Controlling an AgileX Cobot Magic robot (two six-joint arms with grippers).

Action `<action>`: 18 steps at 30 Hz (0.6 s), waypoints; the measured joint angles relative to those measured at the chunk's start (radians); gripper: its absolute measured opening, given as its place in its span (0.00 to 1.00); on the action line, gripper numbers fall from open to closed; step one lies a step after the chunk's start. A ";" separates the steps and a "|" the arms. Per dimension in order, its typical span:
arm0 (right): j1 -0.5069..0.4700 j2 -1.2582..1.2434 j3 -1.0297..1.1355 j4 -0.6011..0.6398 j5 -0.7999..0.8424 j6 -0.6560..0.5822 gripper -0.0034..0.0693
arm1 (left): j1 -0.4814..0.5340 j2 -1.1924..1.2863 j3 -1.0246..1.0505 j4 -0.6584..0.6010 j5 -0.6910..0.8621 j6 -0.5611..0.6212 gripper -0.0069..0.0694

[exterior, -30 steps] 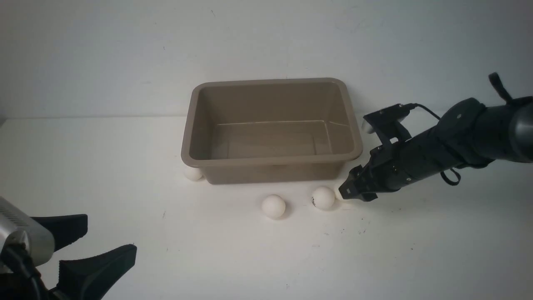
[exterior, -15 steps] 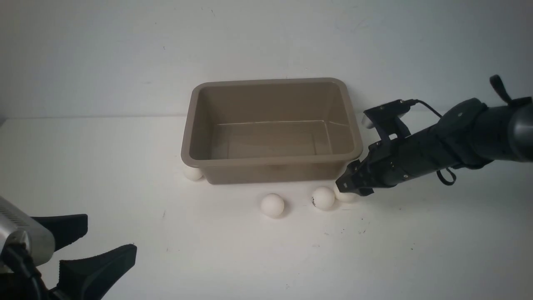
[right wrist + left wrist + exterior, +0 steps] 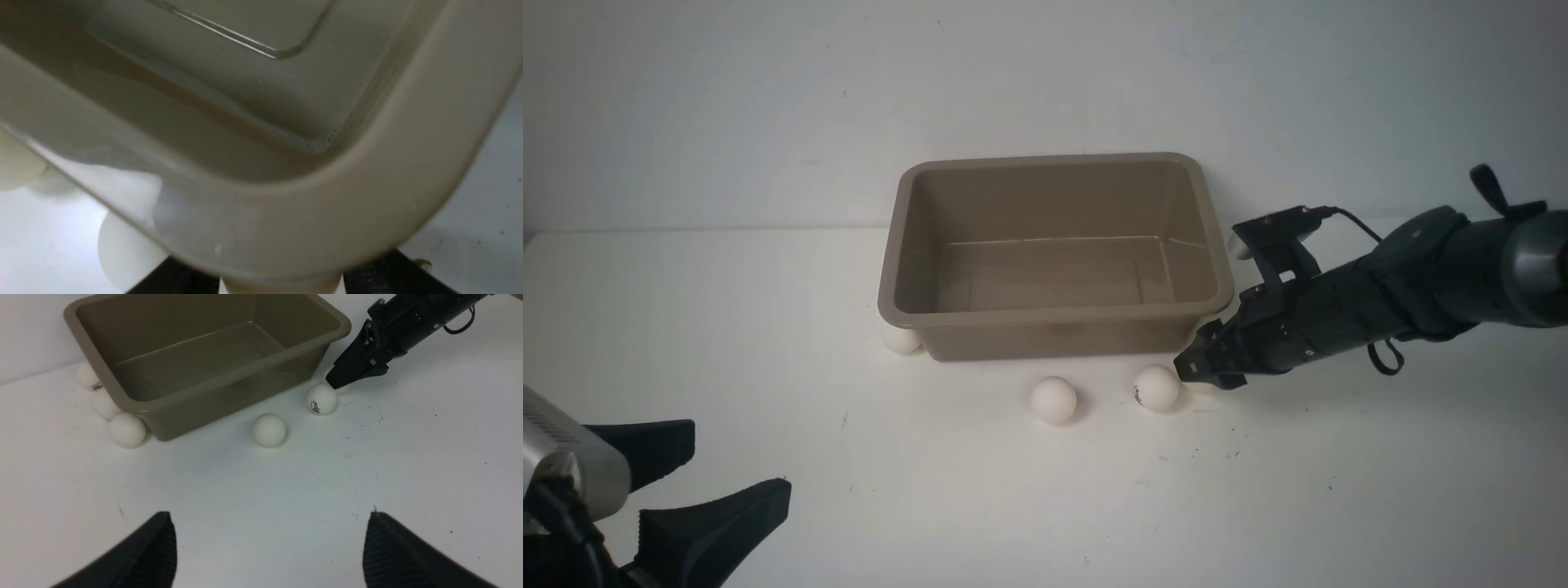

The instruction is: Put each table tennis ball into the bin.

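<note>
Gripping half-hidden table tennis ball, right tool beside bin corner; left tool spread wide.

Matte white balls lie just outside the upright grey-brown bin.

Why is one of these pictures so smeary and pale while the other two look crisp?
Right wrist view: the rounded grey-brown plastic bin sits so close it is out of focus, with a pale glare patch on its wall. Front view and left wrist view: sharp, evenly lit, only soft shadows beside the small white balls.
</note>
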 joint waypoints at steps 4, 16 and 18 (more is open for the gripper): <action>0.000 0.005 -0.003 0.016 -0.003 0.000 0.53 | 0.000 0.000 0.000 0.000 0.000 0.000 0.81; 0.000 -0.042 -0.002 -0.292 0.034 0.222 0.53 | 0.000 0.000 0.000 0.001 0.000 0.000 0.81; 0.000 -0.057 -0.001 -0.377 0.039 0.278 0.53 | 0.000 0.000 0.000 0.001 0.000 0.000 0.81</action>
